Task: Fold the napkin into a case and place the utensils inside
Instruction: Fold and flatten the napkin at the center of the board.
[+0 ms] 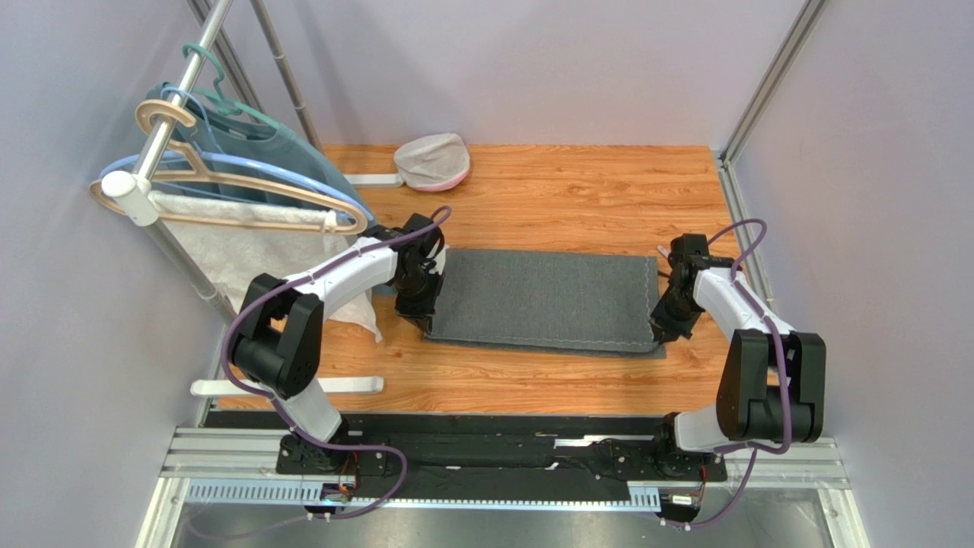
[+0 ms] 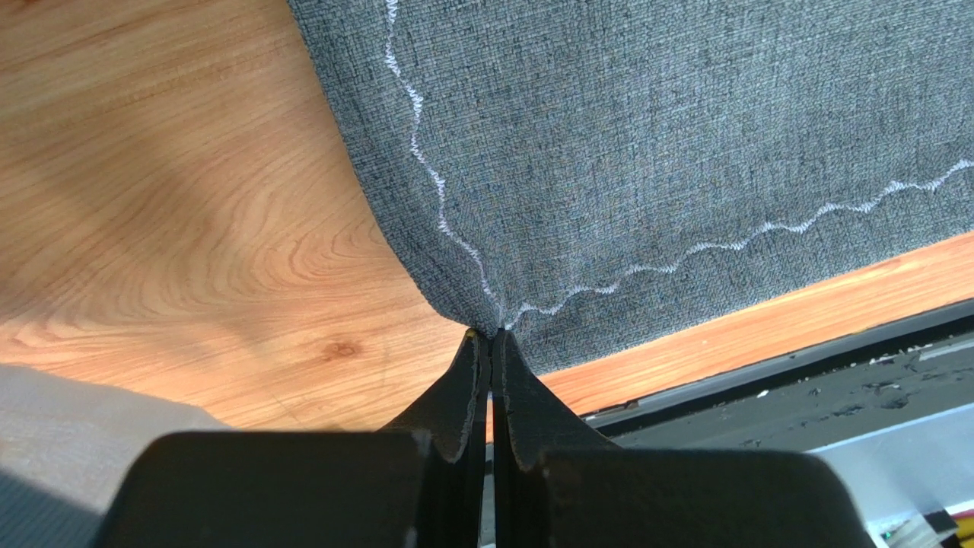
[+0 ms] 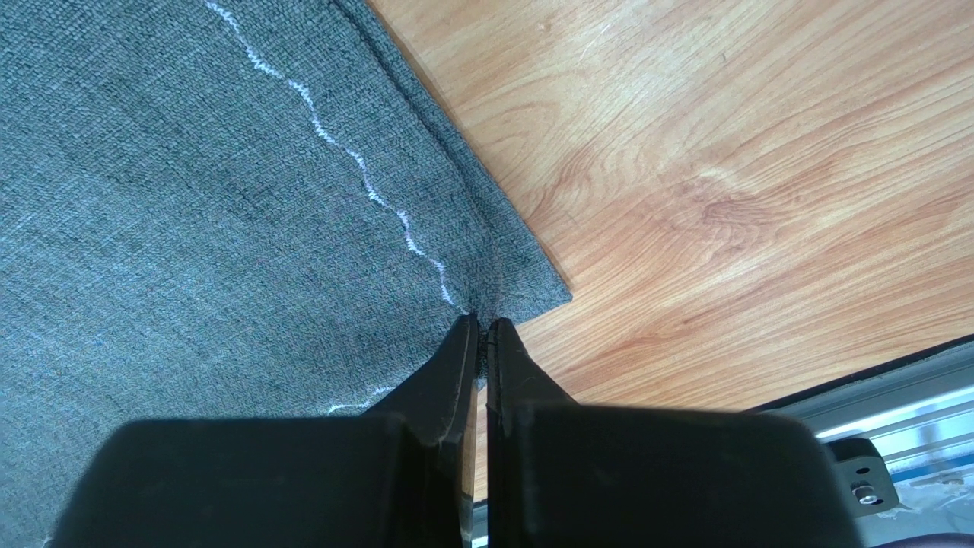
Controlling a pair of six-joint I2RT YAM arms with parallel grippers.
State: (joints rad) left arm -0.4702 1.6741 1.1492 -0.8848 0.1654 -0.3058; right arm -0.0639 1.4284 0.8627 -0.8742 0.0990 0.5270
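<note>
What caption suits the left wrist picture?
Left gripper pinching one corner of a dark grey, pale-stitched cloth napkin over the wooden table.

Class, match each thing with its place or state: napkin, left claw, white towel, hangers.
Things:
1 napkin
2 left claw
3 white towel
4 hangers

Places or states:
A hooked over the metal rail
B shut on a napkin corner
C lying dark grey across the middle of the wooden table
D hanging at the left, below the hangers

Pairs: 1-C; 2-B; 3-D; 4-A
</note>
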